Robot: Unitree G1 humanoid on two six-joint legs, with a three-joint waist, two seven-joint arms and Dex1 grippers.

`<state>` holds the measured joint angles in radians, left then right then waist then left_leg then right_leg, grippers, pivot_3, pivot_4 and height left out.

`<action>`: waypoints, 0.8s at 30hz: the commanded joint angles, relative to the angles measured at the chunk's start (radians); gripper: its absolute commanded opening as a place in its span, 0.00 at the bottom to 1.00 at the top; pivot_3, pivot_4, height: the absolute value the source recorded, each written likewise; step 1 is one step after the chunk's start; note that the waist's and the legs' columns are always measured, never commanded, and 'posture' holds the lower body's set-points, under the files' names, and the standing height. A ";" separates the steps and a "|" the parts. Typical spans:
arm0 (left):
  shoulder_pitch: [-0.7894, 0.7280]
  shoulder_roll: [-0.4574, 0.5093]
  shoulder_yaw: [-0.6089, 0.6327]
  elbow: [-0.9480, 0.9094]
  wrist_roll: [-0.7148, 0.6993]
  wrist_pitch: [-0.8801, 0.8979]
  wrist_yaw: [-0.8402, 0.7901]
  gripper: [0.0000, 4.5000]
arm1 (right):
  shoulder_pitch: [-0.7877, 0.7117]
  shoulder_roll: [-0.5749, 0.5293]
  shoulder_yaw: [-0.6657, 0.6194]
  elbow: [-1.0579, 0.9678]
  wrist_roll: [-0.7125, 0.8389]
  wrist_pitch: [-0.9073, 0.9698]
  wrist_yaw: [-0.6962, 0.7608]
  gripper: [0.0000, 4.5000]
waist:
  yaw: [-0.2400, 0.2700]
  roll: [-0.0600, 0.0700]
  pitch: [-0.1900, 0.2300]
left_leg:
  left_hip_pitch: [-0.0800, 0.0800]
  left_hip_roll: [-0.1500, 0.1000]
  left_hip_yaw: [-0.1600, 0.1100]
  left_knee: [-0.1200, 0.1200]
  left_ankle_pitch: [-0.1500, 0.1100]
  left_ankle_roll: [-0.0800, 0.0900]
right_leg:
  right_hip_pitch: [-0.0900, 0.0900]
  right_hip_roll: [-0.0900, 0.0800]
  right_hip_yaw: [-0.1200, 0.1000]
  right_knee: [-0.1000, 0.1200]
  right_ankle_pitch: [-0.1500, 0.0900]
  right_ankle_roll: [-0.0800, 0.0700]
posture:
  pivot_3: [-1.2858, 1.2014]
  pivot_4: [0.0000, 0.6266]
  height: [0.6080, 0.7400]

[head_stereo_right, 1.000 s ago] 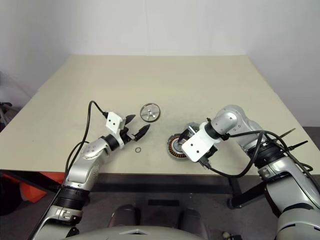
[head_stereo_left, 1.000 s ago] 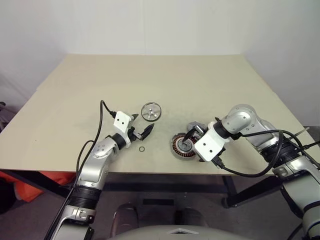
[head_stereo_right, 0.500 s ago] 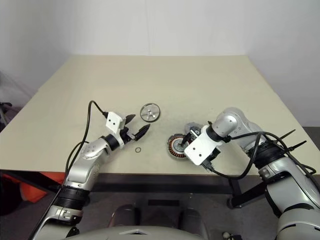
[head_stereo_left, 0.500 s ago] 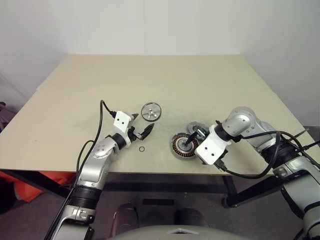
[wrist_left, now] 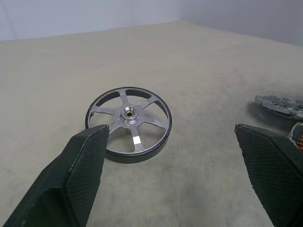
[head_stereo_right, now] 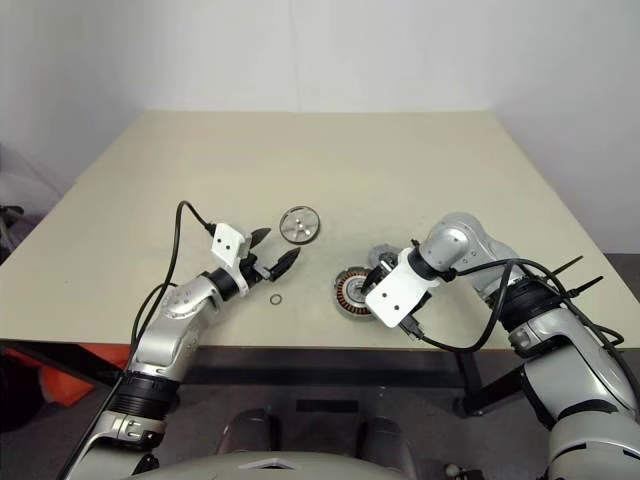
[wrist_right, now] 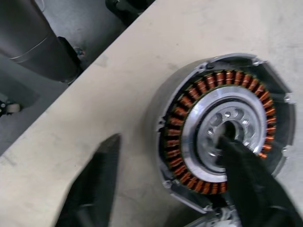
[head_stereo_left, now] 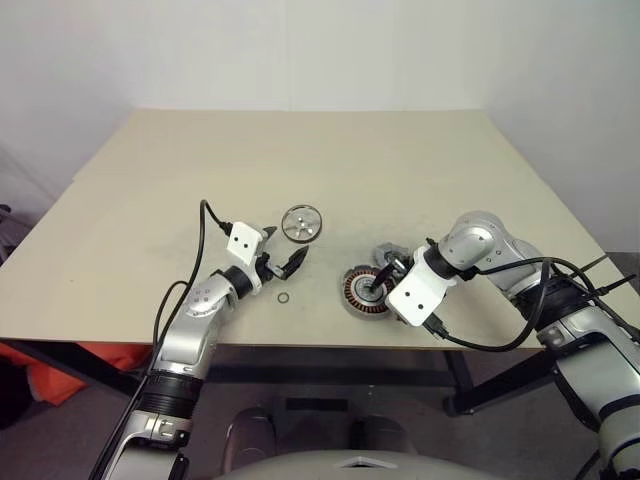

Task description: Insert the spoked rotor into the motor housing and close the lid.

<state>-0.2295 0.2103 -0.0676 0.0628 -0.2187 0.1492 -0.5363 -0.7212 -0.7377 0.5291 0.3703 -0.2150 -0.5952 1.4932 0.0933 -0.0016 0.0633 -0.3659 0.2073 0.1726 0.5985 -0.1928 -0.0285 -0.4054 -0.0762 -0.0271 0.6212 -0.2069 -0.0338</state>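
Note:
The spoked rotor (head_stereo_left: 302, 223) lies flat on the table, a shiny wheel with a dark rim (wrist_left: 129, 124). My left gripper (head_stereo_left: 285, 250) hovers open just in front of it, with nothing between its fingers. The motor housing (head_stereo_left: 360, 295) sits near the table's front edge, its copper windings showing (wrist_right: 189, 99). My right gripper (wrist_right: 170, 142) points down over it, open. One finger (wrist_right: 236, 156) is in the central hub. The other finger (wrist_right: 104, 170) is outside the rim, apart from it. The lid (wrist_left: 279, 105) lies just behind the housing, mostly hidden by my right wrist.
A tiny black ring (head_stereo_left: 284, 299) lies on the table between the left gripper and the front edge. The beige table (head_stereo_left: 300, 150) stretches far back behind the parts. Its front edge (head_stereo_left: 300, 345) runs close below the housing.
My right wrist has shifted slightly over the housing, with its finger staying in the hub. The left arm and the parts have not moved.

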 commanded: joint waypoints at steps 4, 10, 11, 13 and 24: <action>-0.017 0.007 0.018 -0.025 0.000 -0.024 0.004 1.00 | -0.036 0.005 0.003 0.027 -0.016 -0.015 -0.010 0.45 | -0.003 -0.004 -0.002 | 0.001 0.000 0.000 0.000 0.000 0.000 | 0.001 0.000 0.000 0.000 0.000 0.000 | 0.52 0.00 1.00; -0.023 0.008 0.018 -0.018 0.003 -0.027 0.001 1.00 | -0.059 0.004 -0.007 0.042 -0.021 -0.015 -0.028 0.41 | -0.005 -0.004 -0.002 | 0.004 0.000 0.000 0.000 0.000 0.000 | 0.002 0.000 0.000 0.001 0.000 0.000 | 0.52 0.00 1.00; -0.023 0.008 0.018 -0.017 0.003 -0.027 0.001 1.00 | -0.063 0.004 -0.008 0.045 -0.023 -0.016 -0.031 0.41 | -0.005 -0.004 -0.002 | 0.004 0.000 0.000 0.000 0.000 0.000 | 0.002 0.000 0.000 0.001 0.000 0.000 | 0.52 0.00 1.00; -0.025 0.008 0.017 -0.013 0.004 -0.029 0.000 1.00 | -0.087 0.015 -0.011 0.065 -0.029 -0.014 -0.041 0.41 | -0.006 -0.004 -0.002 | 0.004 0.000 0.000 0.000 0.000 0.000 | 0.002 0.000 0.000 0.001 0.000 0.000 | 0.52 0.00 1.00; -0.029 0.008 0.017 -0.006 0.010 -0.039 0.004 1.00 | -0.290 0.125 0.022 0.384 -0.183 -0.103 -0.205 0.41 | -0.025 -0.003 -0.002 | -0.005 0.000 0.000 0.000 0.000 0.000 | -0.005 0.001 -0.001 0.001 0.000 -0.001 | 0.52 0.00 1.00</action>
<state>-0.2431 0.2136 -0.0613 0.0799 -0.2100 0.1276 -0.5366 -0.9605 -0.6167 0.5627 0.7366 -0.3883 -0.6686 1.3265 0.0688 -0.0047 0.0617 -0.3713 0.2071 0.1727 0.5987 -0.1930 -0.0279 -0.4104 -0.0756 -0.0279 0.6216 -0.2071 -0.0356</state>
